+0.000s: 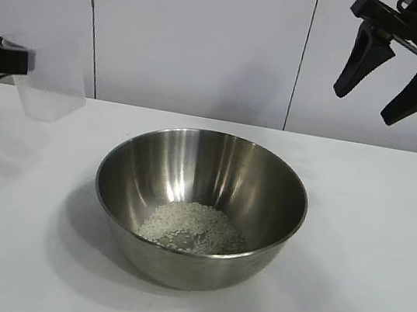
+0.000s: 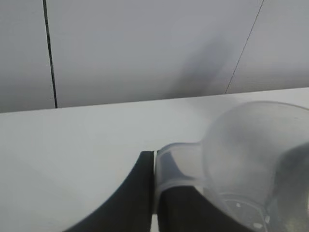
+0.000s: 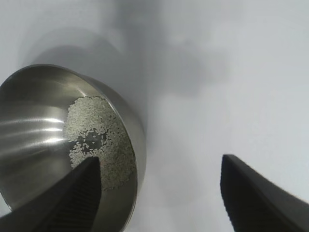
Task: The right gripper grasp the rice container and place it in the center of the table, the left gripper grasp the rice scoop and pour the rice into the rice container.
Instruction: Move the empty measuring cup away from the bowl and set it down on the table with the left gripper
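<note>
Fingers of left gripper (image 2: 155, 193) pressed together on tab handle of cup (image 1: 46, 99), pinching it; cup held above table (image 1: 377, 291), well left of bowl (image 1: 199, 206), a few grains clinging inside. Fingers of right gripper (image 1: 376, 87) spread wide, holding nothing, hanging high above and right of bowl. Bowl upright mid-table, rice (image 1: 192, 227) heaped at bottom.

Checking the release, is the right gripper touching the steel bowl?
Apart: the exterior view shows the right gripper open, high above the steel bowl.
</note>
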`<state>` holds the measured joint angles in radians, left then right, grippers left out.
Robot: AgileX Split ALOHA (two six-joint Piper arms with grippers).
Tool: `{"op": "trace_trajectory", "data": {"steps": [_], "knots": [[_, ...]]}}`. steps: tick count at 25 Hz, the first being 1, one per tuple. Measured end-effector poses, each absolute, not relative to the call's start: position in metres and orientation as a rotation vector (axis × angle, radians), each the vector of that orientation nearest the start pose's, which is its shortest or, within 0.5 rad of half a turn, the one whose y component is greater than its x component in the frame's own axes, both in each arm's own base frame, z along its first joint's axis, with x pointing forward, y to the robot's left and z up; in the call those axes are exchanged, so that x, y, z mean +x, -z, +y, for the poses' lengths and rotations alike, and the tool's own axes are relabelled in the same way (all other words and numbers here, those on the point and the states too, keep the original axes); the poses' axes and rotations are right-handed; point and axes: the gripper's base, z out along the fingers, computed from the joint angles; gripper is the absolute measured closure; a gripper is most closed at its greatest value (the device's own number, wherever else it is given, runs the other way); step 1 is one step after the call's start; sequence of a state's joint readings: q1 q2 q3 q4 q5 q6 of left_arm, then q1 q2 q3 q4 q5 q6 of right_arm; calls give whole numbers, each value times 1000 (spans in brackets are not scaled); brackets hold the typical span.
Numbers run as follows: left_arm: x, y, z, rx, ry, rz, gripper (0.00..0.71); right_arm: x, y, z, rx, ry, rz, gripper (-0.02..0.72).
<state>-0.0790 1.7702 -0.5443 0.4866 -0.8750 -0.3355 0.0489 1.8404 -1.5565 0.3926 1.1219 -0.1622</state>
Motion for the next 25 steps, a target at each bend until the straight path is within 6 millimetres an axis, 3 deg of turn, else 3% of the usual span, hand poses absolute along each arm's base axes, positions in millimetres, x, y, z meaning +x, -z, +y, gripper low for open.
{"op": "trace_trajectory", "data": {"steps": [11,17,20,23,25], "knots": [[299,-71,-55,315,392,1944,707,384,-275,50,-119,-515,2824,219],[301,-63,-50,322,300,1917,702,384,-275,50,-119,-515,2824,219],[304,-63,-46,287,248,1914,613,385,-275,50,-119,-515,2824,219],[304,-63,-45,288,229,1912,438,385,-276,50,-116,-513,2817,219],[304,-63,-45,290,228,1911,368,385,-276,50,-116,-513,2817,219]]}}
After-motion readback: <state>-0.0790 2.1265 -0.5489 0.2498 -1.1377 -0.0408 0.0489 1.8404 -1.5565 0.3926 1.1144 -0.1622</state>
